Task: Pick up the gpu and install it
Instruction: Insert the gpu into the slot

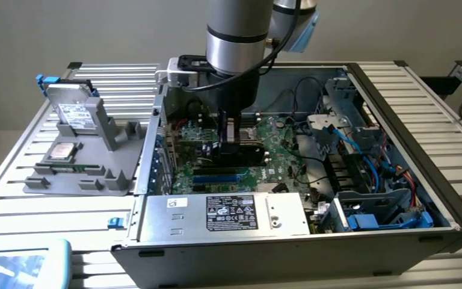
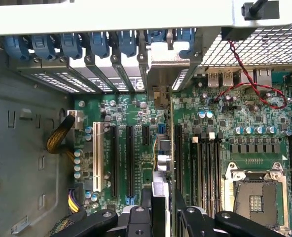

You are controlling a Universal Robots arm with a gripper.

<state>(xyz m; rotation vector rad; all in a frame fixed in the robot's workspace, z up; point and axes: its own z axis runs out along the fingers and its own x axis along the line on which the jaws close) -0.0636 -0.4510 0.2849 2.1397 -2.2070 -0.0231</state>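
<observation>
Exterior view, read from its left to its right.

- Left: grey tray on the slatted table, well apart from the work. A hard drive stands upright in it and a memory stick lies lower down. No card sits in the tray.
- Middle: open computer case, side panel off. The arm reaches straight down into it, over the green main board.
- Wrist view: the gripper is pinching the gpu. One finger sits on each face and the card is seen edge-on between them. The card stands upright and runs along the board in line with the long black slots. Its silver end bracket is up against the rear slot openings with the blue clips.
- Right: empty processor socket beside the card's line. In the exterior view, the drive bay with blue cables sits at the far side.

Status: pick-up done and the card has been carried into the case. It is lined up over a slot. Cannot tell whether its lower edge is seated or just above the slot. Judged late in the task. Seating is unconfirmed and the card is not yet released.
</observation>
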